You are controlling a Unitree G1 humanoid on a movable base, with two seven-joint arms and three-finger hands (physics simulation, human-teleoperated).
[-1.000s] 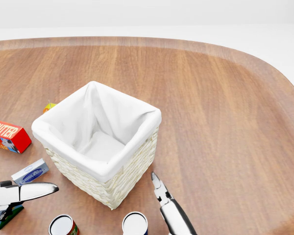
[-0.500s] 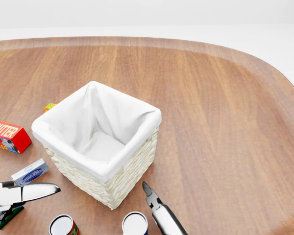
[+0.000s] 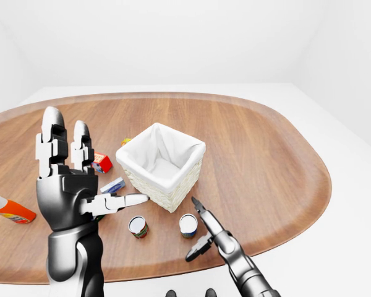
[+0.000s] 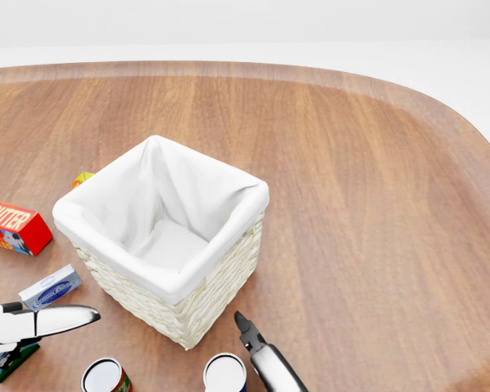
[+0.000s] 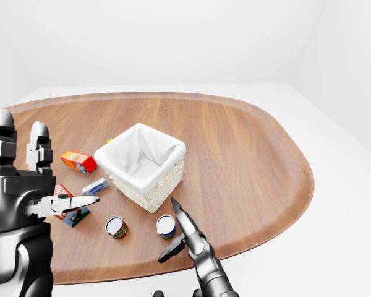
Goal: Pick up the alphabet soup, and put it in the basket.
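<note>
Left-eye view: the soup can (image 3: 188, 225) stands upright on the wooden table (image 3: 260, 161), its long axis vertical and its pale lid facing up, just below the lower corner of the wicker basket (image 3: 161, 164). A second can (image 3: 138, 226) with a red and green label stands upright to its left. The right hand (image 3: 205, 234) reaches in from the bottom edge, its fingers spread: one long finger points up toward the basket's corner just right of the soup can, and the thumb splays down and left, holding nothing. The left hand (image 3: 71, 179) is raised at the left of the view, palm upright, fingers extended and apart, thumb pointing right toward the basket, also holding nothing. An orange bottle (image 3: 8, 210) lies on its side near the table's left edge. A red box (image 3: 101, 163) lies beside the basket's left corner.

Head view: the basket's white cloth liner (image 4: 167, 216) is visible inside, with nothing in it. The soup can's top shows at the bottom edge, with the right hand's fingertip just beside it to the right. A small blue and white carton (image 4: 51, 287) lies left of the basket.

Right-eye view: a flat red and blue box (image 5: 71, 213) lies behind the left thumb.
</note>
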